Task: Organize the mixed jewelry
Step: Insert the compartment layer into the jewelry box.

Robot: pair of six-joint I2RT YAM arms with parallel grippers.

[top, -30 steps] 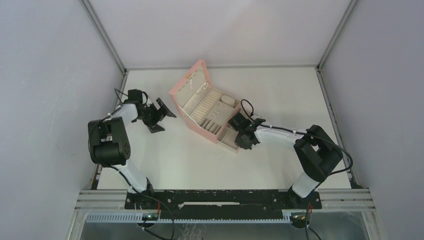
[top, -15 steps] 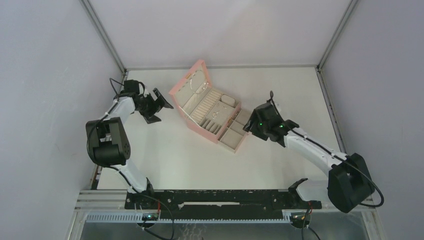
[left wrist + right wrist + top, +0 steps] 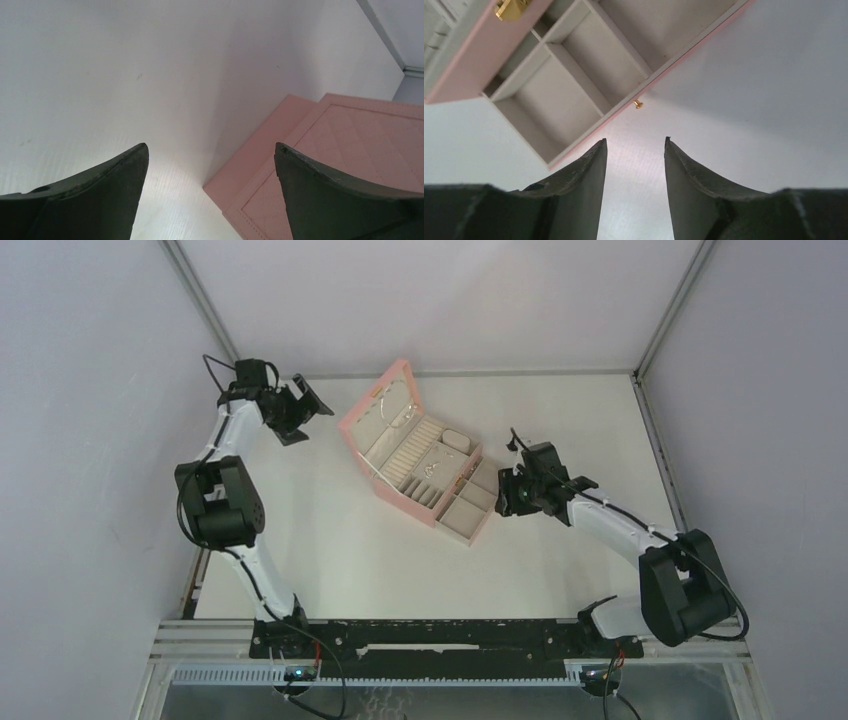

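Observation:
An open pink jewelry box (image 3: pixel 372 418) stands mid-table, lid upright, its bottom drawer (image 3: pixel 466 512) pulled out. Tiny silver jewelry pieces (image 3: pixel 431 471) lie in the beige upper tray, and a thin chain (image 3: pixel 389 406) hangs inside the lid. My right gripper (image 3: pixel 507 491) hovers just right of the drawer, open with nothing between its fingers (image 3: pixel 636 142). The right wrist view shows the drawer's bare beige compartments (image 3: pixel 555 102) and its gold knob (image 3: pixel 638 104). My left gripper (image 3: pixel 303 406) is wide open and empty behind the box, facing the quilted lid back (image 3: pixel 350 150).
A gold clasp (image 3: pixel 506 7) sits on the box front above the drawer. White enclosure walls (image 3: pixel 120 390) close in the table at left, back and right. The left arm is close to the back-left corner post (image 3: pixel 225 350).
My right gripper went from shut at the drawer front to open and backed off to the drawer's right. The left arm swung toward the back-left corner, still open.

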